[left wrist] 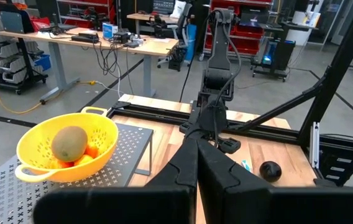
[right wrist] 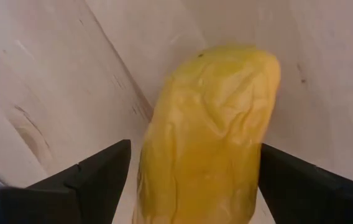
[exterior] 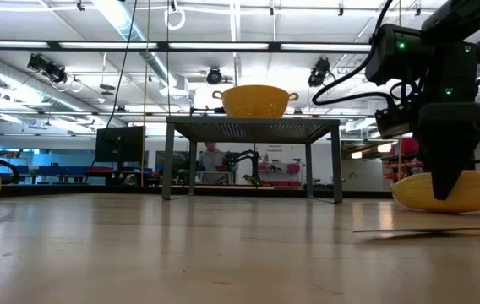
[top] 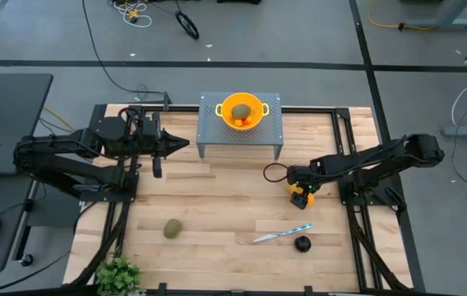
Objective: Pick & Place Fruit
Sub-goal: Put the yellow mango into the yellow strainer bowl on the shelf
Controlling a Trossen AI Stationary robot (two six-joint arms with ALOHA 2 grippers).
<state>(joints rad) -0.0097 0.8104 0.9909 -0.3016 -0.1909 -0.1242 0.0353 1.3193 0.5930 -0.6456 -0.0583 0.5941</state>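
Note:
A yellow-orange oblong fruit lies on the wooden table at the right, also seen in the low view. My right gripper points down over it, open, one finger on each long side. My left gripper hangs shut in the air to the left of the grey stand. An olive-brown oval fruit and small orange ones sit in the yellow bowl on the stand. Another olive-brown oval and a dark round fruit rest on the table near its front. My right gripper comes from above, pointing down, its fingers lying across the yellow-orange fruit and close beside its two long sides. I cannot tell whether they touch it. The fruit lies on the table.
The grey perforated stand stands at the table's far middle. A knife with a pale blue handle lies between the yellow-orange fruit and the dark round one. A green plant sits at the near left corner. Bare wood lies in the table's middle.

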